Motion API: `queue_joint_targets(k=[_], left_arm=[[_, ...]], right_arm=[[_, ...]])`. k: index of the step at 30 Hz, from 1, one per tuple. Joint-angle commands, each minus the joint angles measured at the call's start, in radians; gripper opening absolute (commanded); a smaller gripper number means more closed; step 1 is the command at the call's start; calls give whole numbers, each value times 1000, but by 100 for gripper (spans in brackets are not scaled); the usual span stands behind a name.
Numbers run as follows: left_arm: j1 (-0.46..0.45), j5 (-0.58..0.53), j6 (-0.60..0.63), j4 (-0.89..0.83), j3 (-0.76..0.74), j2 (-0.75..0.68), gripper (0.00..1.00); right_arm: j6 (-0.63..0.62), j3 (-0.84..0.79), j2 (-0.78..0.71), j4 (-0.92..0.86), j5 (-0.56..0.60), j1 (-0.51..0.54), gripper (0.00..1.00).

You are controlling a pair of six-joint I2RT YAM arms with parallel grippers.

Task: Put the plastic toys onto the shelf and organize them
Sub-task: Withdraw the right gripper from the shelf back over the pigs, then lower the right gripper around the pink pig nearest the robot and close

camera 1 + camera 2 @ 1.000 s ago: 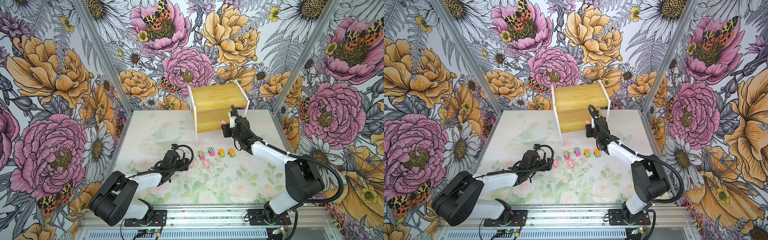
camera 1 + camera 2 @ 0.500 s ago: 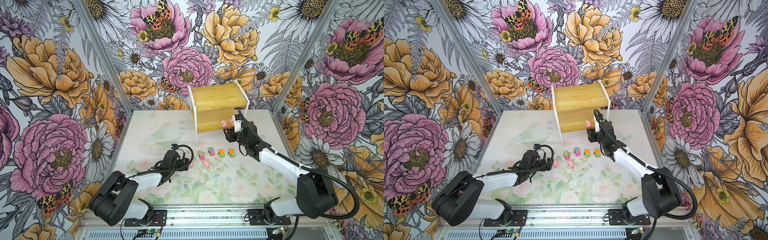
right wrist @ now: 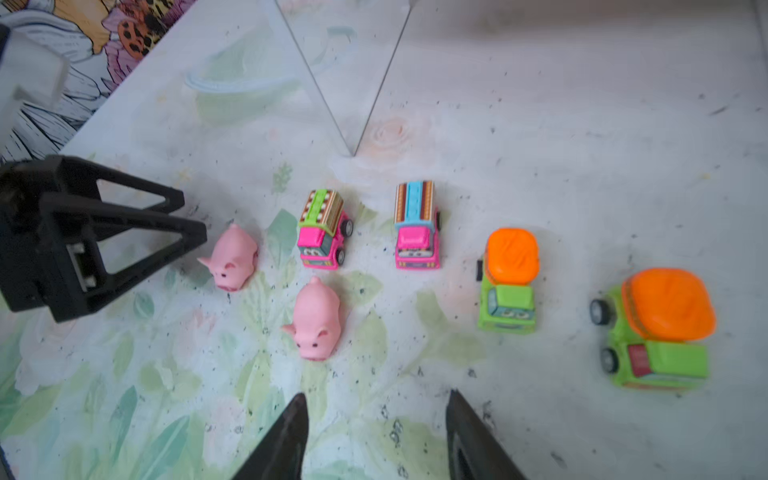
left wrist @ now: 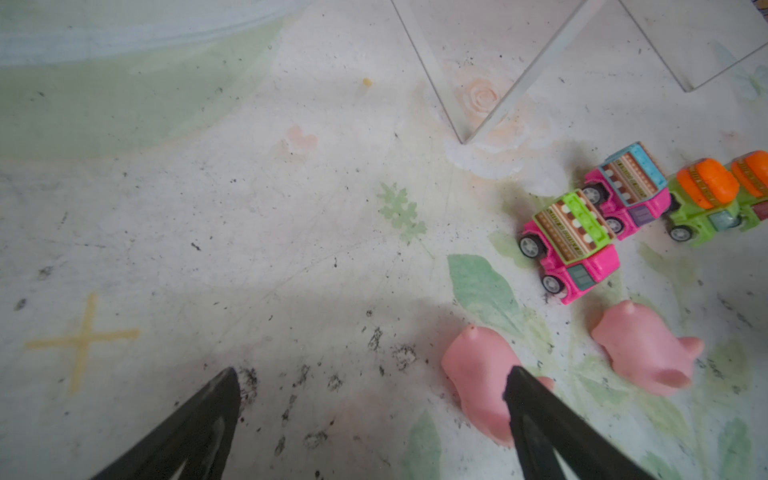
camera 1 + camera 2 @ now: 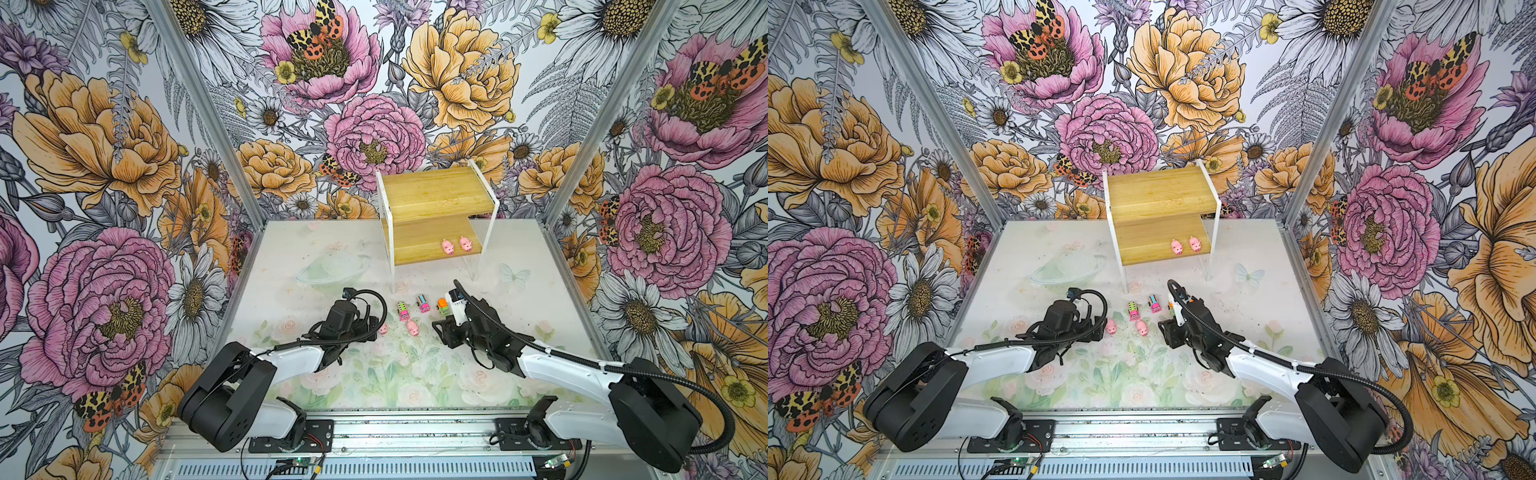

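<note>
My right gripper (image 3: 376,397) hangs with fingers apart, empty; the nearer pig (image 3: 318,320) lies just ahead, long axis along my approach. My left gripper (image 4: 372,372), also spread, has the second pig (image 4: 478,386) outside its gap.

Right pincer (image 3: 376,432), tips parted and empty, hangs near a pink pig (image 3: 318,320) on the mat (image 3: 540,124).
</note>
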Motion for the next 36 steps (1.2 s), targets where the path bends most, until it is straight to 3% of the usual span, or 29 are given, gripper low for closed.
queue_joint_targets(k=[1,20,36], left_arm=[[-13,18,15,3,-1,-25,99],[-17,31,9,-15,-10,-53,99],[-17,29,9,-15,-5,-38,99]], right_arm=[[62,7,49,111,74,49,54],[68,166,367,214,57,101,50],[70,147,344,215,73,139,49]])
